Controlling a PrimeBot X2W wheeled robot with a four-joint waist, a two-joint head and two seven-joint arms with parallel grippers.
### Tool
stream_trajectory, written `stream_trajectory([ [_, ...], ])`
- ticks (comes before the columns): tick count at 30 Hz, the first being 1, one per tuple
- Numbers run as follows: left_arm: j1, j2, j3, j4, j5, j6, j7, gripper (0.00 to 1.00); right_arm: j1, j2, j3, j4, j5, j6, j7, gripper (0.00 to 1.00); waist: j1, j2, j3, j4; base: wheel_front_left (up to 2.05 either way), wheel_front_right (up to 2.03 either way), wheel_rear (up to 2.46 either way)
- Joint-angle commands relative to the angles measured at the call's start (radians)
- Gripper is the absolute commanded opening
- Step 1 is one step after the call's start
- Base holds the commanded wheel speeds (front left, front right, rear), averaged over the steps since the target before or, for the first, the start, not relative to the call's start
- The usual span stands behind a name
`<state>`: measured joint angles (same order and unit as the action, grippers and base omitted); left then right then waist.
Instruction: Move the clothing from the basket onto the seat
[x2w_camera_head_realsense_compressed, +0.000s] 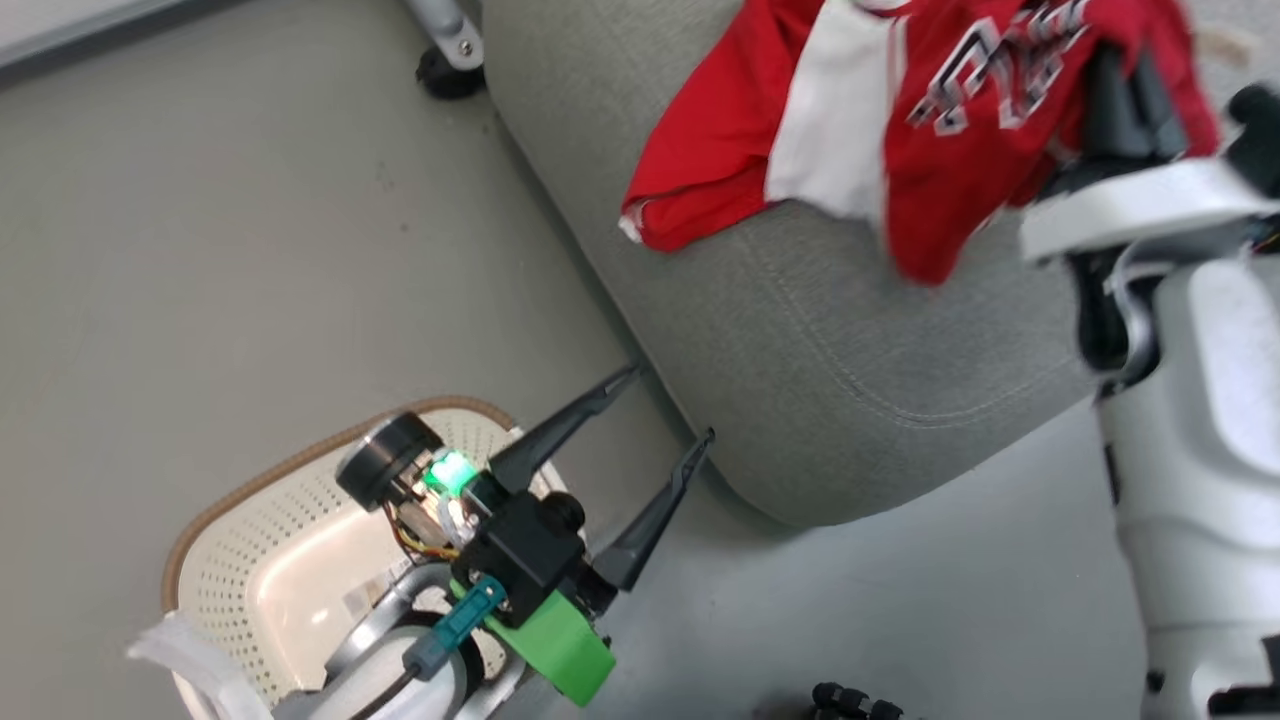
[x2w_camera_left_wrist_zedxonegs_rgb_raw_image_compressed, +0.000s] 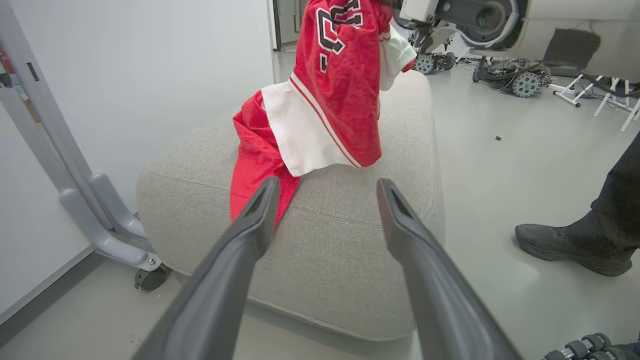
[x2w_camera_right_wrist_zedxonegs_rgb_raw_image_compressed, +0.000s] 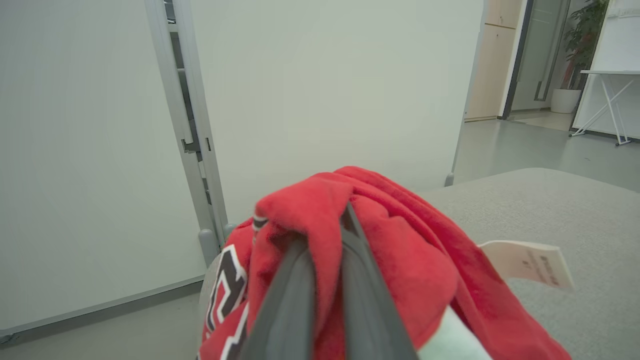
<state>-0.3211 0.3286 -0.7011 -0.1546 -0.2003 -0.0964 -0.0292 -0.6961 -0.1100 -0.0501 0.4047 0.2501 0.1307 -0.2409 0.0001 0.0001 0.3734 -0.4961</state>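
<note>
The red clothing (x2w_camera_head_realsense_compressed: 900, 110), with white panels and navy-and-white lettering, is draped over the grey seat (x2w_camera_head_realsense_compressed: 850, 350). My right gripper (x2w_camera_head_realsense_compressed: 1120, 70) is shut on its upper folds. In the right wrist view the fingers (x2w_camera_right_wrist_zedxonegs_rgb_raw_image_compressed: 300, 280) pinch bunched red clothing (x2w_camera_right_wrist_zedxonegs_rgb_raw_image_compressed: 400, 240) above the seat (x2w_camera_right_wrist_zedxonegs_rgb_raw_image_compressed: 575, 220). In the left wrist view the clothing (x2w_camera_left_wrist_zedxonegs_rgb_raw_image_compressed: 340, 90) hangs from that grip, its lower part resting on the seat (x2w_camera_left_wrist_zedxonegs_rgb_raw_image_compressed: 340, 240). My left gripper (x2w_camera_head_realsense_compressed: 668, 408) is open beside the seat's corner, above the cream basket (x2w_camera_head_realsense_compressed: 260, 540), and holds nothing (x2w_camera_left_wrist_zedxonegs_rgb_raw_image_compressed: 327, 184). The basket's visible inside is bare plastic.
A person's dark shoe (x2w_camera_left_wrist_zedxonegs_rgb_raw_image_compressed: 565, 245) stands on the floor right of the seat. A grey frame on a caster (x2w_camera_left_wrist_zedxonegs_rgb_raw_image_compressed: 100, 220) stands against the white wall to its left. Wheeled machines (x2w_camera_left_wrist_zedxonegs_rgb_raw_image_compressed: 510, 80) and white stands sit farther back. A white tag (x2w_camera_right_wrist_zedxonegs_rgb_raw_image_compressed: 530, 262) sticks out of the clothing.
</note>
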Motion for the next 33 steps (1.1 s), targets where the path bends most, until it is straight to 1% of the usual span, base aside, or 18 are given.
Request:
stream_trajectory([
  [1, -0.03, 0.009, 0.002, -0.005, 0.006, -0.005, -0.005, 1.0, -0.044, -0.016, -0.025, 0.009, -0.009, 0.0, -0.007, 0.0, -0.0001, -0.0001, 0.092, 0.087, 0.0, 0.0, 0.0],
  [3, -0.054, 0.017, -0.004, -0.011, 0.012, -0.009, -0.008, 1.0, -0.108, -0.03, -0.055, 0.031, 0.005, 0.0, -0.009, 0.0, -0.0001, -0.0001, 0.124, 0.11, 0.0, 0.0, 0.0],
  [5, -0.081, 0.022, -0.01, -0.017, 0.018, -0.015, -0.01, 1.0, -0.162, -0.058, -0.083, 0.061, 0.005, 0.0, -0.012, 0.0, -0.0001, -0.0001, 0.158, 0.132, 0.0, 0.0, 0.0],
  [8, -0.114, 0.02, -0.023, -0.021, 0.016, -0.019, -0.017, 1.0, -0.228, -0.082, -0.111, 0.114, 0.005, 0.0, -0.016, 0.0, -0.0001, -0.0001, 0.203, 0.162, 0.0, 0.0, 0.0],
  [10, -0.134, 0.021, -0.032, -0.023, 0.022, -0.023, -0.026, 1.0, -0.258, -0.091, -0.129, 0.172, -0.004, 0.0, -0.018, 0.0, -0.0001, -0.0001, 0.232, 0.179, 0.0, 0.0, 0.0],
  [15, -0.168, 0.015, -0.062, -0.007, 0.026, -0.026, -0.048, 1.0, -0.295, -0.105, -0.188, 0.364, -0.05, 0.0, -0.023, 0.0, -0.0001, -0.0001, 0.273, 0.217, 0.0, 0.0, 0.0],
  [16, -0.172, 0.014, -0.065, -0.003, 0.026, -0.027, -0.053, 1.0, -0.297, -0.106, -0.203, 0.396, -0.058, 0.0, -0.024, 0.13, -0.0001, -0.0001, 0.278, 0.222, 0.0, 0.0, 0.0],
  [17, -0.176, 0.012, -0.069, 0.002, 0.024, -0.026, -0.055, 1.0, -0.298, -0.107, -0.218, 0.427, -0.067, 0.0, -0.025, 0.4, -0.0001, -0.0001, 0.282, 0.229, 0.0, 0.0, 0.0],
  [18, -0.179, 0.013, -0.07, 0.006, 0.023, -0.027, -0.06, 1.0, -0.298, -0.106, -0.229, 0.448, -0.076, 0.0, -0.024, 0.81, -0.0001, -0.0001, 0.284, 0.233, 0.0, 0.0, 0.0],
  [19, -0.182, 0.013, -0.071, 0.011, 0.023, -0.027, -0.063, 1.0, -0.295, -0.106, -0.245, 0.468, -0.087, 0.0, -0.024, 1.0, -0.0001, -0.0001, 0.286, 0.236, 0.0, 0.0, 0.0],
  [22, -0.191, 0.013, -0.07, 0.022, 0.022, -0.026, -0.075, 1.0, -0.265, -0.098, -0.279, 0.465, -0.112, 0.0, -0.025, 1.0, -0.0001, -0.0001, 0.286, 0.241, 0.0, 0.0, 0.0],
  [26, -0.19, 0.008, -0.068, 0.043, 0.021, -0.015, -0.09, 1.0, -0.196, -0.073, -0.32, 0.415, -0.132, 0.0, -0.024, 1.0, -0.0001, -0.0001, 0.262, 0.243, 0.0, 0.0, 0.0],
  [33, -0.148, -0.008, -0.051, 0.077, -0.004, 0.023, -0.133, 1.0, -0.006, -0.009, -0.333, 0.256, -0.161, 0.0, -0.024, 1.0, -0.0001, -0.0001, 0.173, 0.241, 0.0, 0.0, 0.0],
])
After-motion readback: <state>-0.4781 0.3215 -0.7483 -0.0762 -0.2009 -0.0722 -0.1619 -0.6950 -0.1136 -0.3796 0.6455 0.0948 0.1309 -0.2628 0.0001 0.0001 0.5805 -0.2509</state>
